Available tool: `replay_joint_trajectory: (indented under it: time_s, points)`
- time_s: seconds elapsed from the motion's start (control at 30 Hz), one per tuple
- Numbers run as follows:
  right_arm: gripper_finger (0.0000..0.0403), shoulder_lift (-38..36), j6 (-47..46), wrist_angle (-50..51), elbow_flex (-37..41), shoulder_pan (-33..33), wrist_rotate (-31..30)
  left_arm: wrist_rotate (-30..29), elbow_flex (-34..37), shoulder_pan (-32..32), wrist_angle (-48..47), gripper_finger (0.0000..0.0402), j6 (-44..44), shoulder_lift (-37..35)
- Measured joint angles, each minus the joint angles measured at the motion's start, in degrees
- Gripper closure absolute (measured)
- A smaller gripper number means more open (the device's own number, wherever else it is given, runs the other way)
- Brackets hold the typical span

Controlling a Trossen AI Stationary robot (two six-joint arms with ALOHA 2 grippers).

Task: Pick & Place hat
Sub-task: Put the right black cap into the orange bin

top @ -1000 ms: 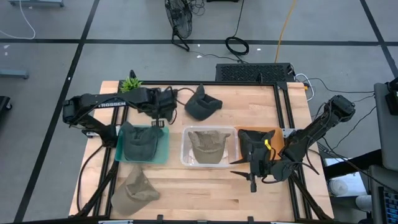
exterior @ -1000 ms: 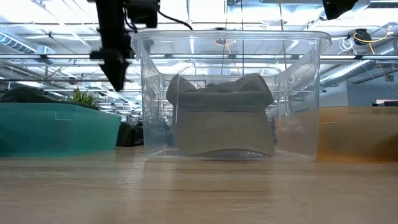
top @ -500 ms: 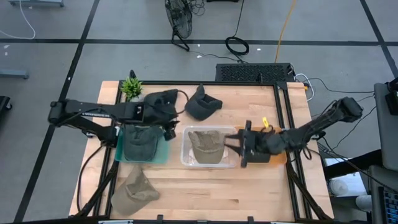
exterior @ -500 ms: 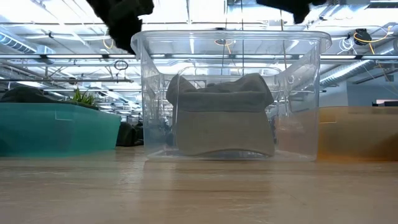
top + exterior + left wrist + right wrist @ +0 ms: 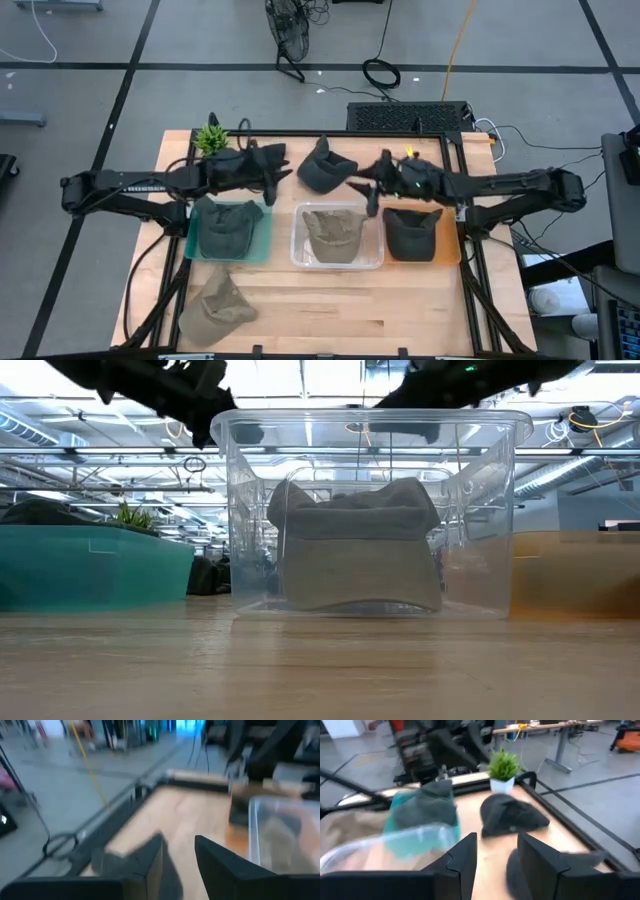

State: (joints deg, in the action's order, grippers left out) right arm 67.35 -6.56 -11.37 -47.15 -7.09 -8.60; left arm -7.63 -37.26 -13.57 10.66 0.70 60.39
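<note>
- Overhead, the left gripper (image 5: 268, 176) and the right gripper (image 5: 366, 184) hung either side of a loose dark fabric hat (image 5: 325, 166) lying at the far edge of the wooden table (image 5: 330, 308).
- Both claws were parted and held nothing.
- Nearer, a teal bin (image 5: 262, 236), a clear plastic bin (image 5: 296, 240) and an orange bin (image 5: 448, 232) each held one hat.
- A tan hat (image 5: 214, 305) lay loose in front.
</note>
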Motion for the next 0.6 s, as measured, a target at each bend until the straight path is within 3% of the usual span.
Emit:
replay_joint_trajectory:
  time_s: [0.3, 0.6]
  points:
    - [0.0273, 13.3, -0.8, 5.6, -9.6, -11.2, 10.4, 4.6, 9.3, -1.3, 20.5, 0.0275, -3.4, 0.4]
    - [0.0272, 26.2, -2.0, 6.7, -22.5, -18.3, 22.6, 9.7, 11.6, -3.6, 25.3, 0.0275, -1.4, 0.4]
